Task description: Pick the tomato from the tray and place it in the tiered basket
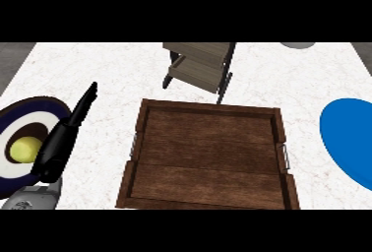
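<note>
Left of the wooden tray (209,114), the left hand (62,142) rests with straight fingers, holding nothing; no tomato shows; tiered basket (200,66) stands behind.

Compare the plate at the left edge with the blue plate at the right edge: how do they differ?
The left plate has dark blue and white rings with a dark centre; the blue plate is one plain bright blue. The left plate carries a yellowish round thing; the blue plate shows nothing on it. The left hand partly covers the left plate; nothing covers the blue plate. Both lie on the white counter beside the wooden tray, cut by the view's edges.
</note>
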